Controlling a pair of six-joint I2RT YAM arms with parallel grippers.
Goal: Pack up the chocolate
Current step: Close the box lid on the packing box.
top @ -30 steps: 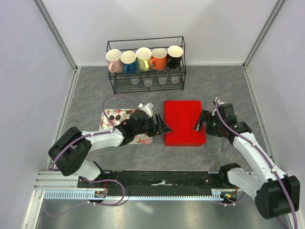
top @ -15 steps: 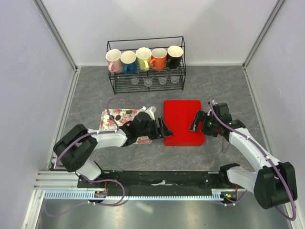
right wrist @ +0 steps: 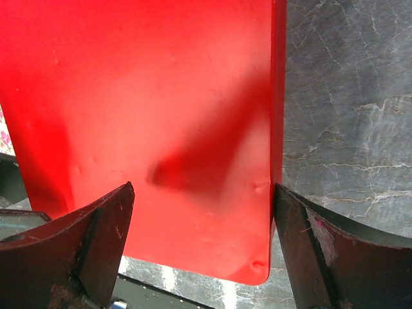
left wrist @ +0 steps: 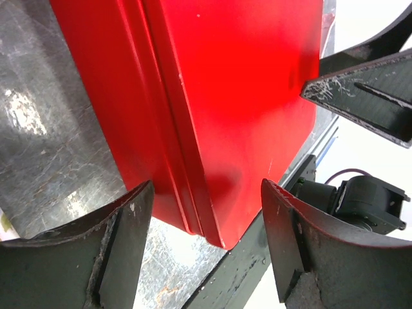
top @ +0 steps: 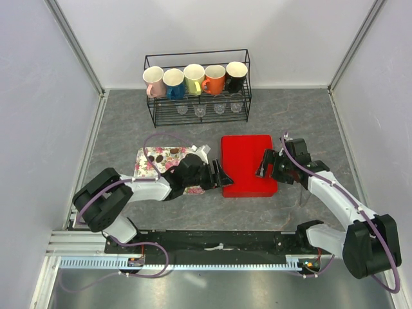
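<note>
**Top external.** Shows flat red rectangular plastic box [top: 248, 164] lying closed at table centre. Sets left gripper [top: 224, 175] at its 9 o'clock edge and right gripper [top: 263, 166] at its 3 o'clock edge, both spread wide and clamping nothing, probably to lift the lid. Locates chocolate [top: 154, 158], small dark rounded pieces, on flower-printed rectangular tray [top: 145, 167] at 9 o'clock of the box, not yet packed.

**Left wrist.** Shows left gripper [left wrist: 205, 193] straddling a glossy corner with stepped lid seam.

**Right wrist.** Shows right gripper [right wrist: 203, 193] spanning the smooth, slightly dented red top. Cannot tell contact. Shows veined grey stone-look table [right wrist: 341, 96] at 3 o'clock.
</note>
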